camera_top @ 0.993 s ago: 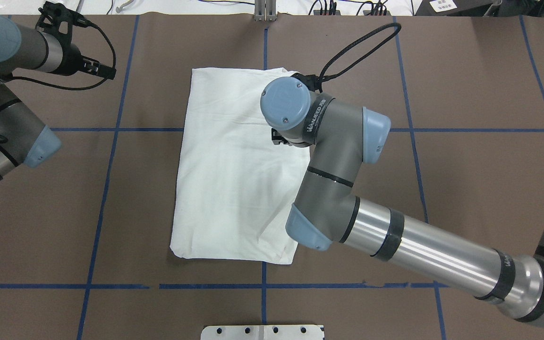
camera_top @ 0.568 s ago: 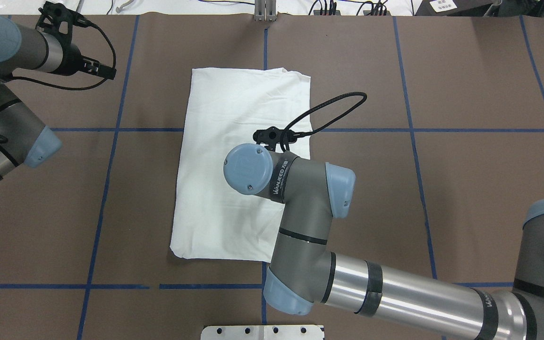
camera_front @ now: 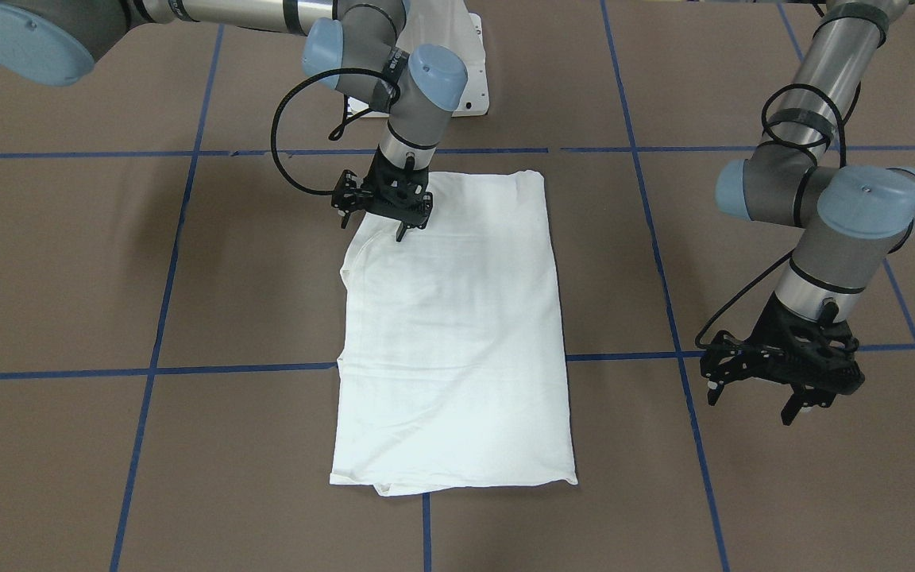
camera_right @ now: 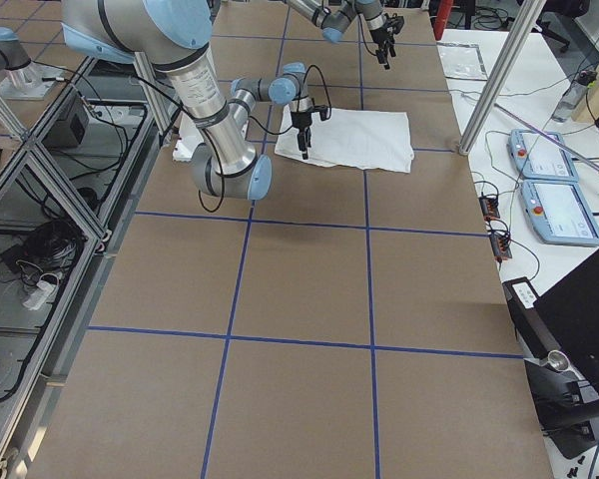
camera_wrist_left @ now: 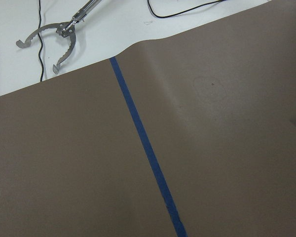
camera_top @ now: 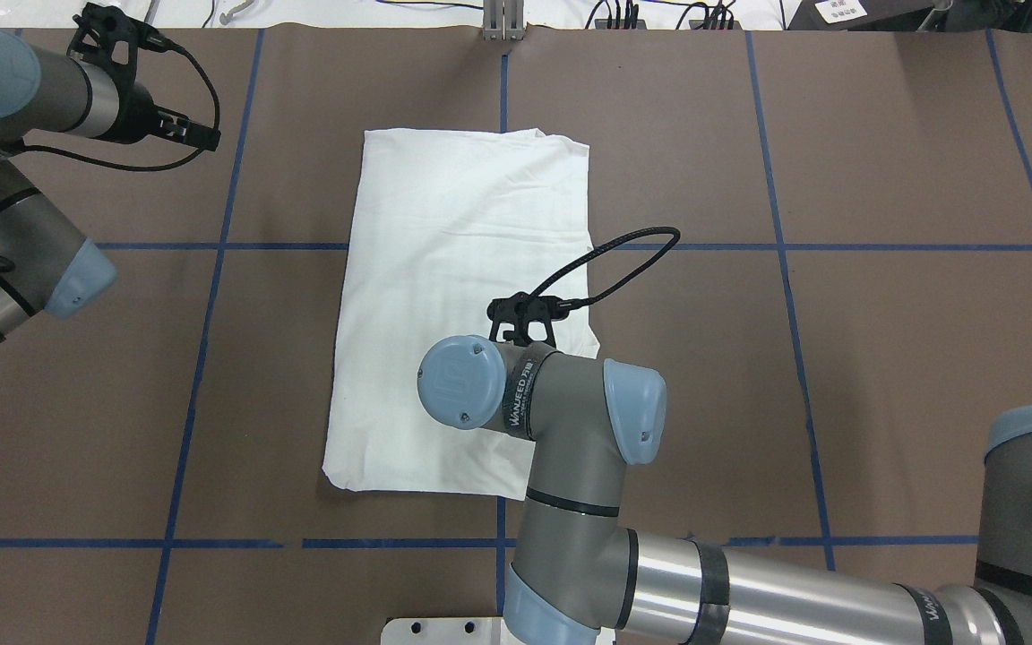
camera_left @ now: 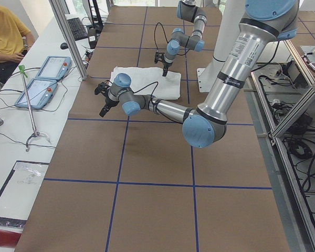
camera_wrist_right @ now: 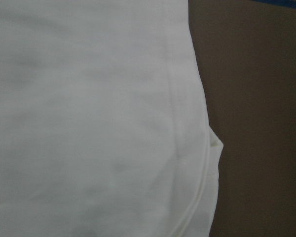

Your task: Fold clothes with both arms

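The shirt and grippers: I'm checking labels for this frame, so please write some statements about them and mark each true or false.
1. The shirt lies folded into a long rectangle. True.
2. The right gripper is over the shirt's end nearest the robot. True.
3. The left gripper holds a shirt corner. False: it is open and empty over bare table, apart from the shirt.
4. A sleeve lies spread out beside the shirt. False: no sleeve sticks out.
5. The shirt lies across a blue tape line. True.
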